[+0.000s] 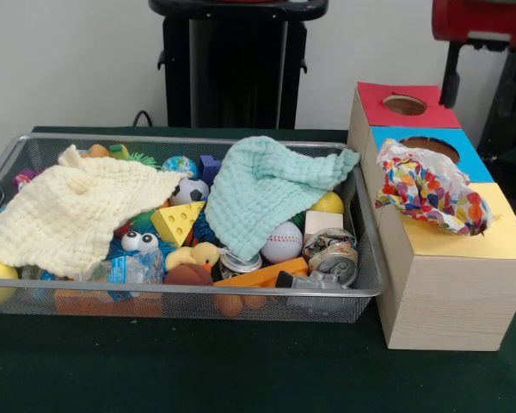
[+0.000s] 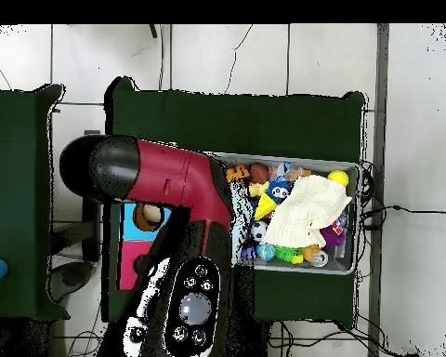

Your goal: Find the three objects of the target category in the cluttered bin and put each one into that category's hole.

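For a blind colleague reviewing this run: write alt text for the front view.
A wire mesh bin on a green table holds a heap of toys, with a cream waffle cloth and a mint-green waffle cloth draped on top. To its right, a dotted cloth sits bunched on the yellow-topped wooden box, in front of the blue-topped and red-topped boxes.

Three cloths: cream (image 1: 73,206), mint (image 1: 262,194), dotted (image 1: 430,189). Three boxes: red-topped (image 1: 387,107), blue-topped (image 1: 464,159), yellow-topped (image 1: 451,275). One bin (image 1: 198,297). Inside: one cheese wedge (image 1: 176,222), one baseball (image 1: 282,243), one duck (image 1: 194,255), two cans (image 1: 335,258).
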You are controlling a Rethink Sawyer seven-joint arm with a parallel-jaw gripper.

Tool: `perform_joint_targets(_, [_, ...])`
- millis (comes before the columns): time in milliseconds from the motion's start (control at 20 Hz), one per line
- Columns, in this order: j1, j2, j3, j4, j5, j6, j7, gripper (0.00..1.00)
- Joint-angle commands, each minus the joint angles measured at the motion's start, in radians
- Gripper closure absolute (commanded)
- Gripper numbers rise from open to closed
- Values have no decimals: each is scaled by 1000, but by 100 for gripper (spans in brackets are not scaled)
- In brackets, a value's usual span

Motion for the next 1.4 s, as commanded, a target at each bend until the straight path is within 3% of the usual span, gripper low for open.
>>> perform_joint_targets(50, [-9, -43, -29, 138, -56, 101, 190, 0])
perform_joint_targets(550, [-46, -9, -27, 146, -102, 19, 123, 0])
perform_joint_targets(1400, [-100, 34, 32, 189, -121, -122, 96, 0])
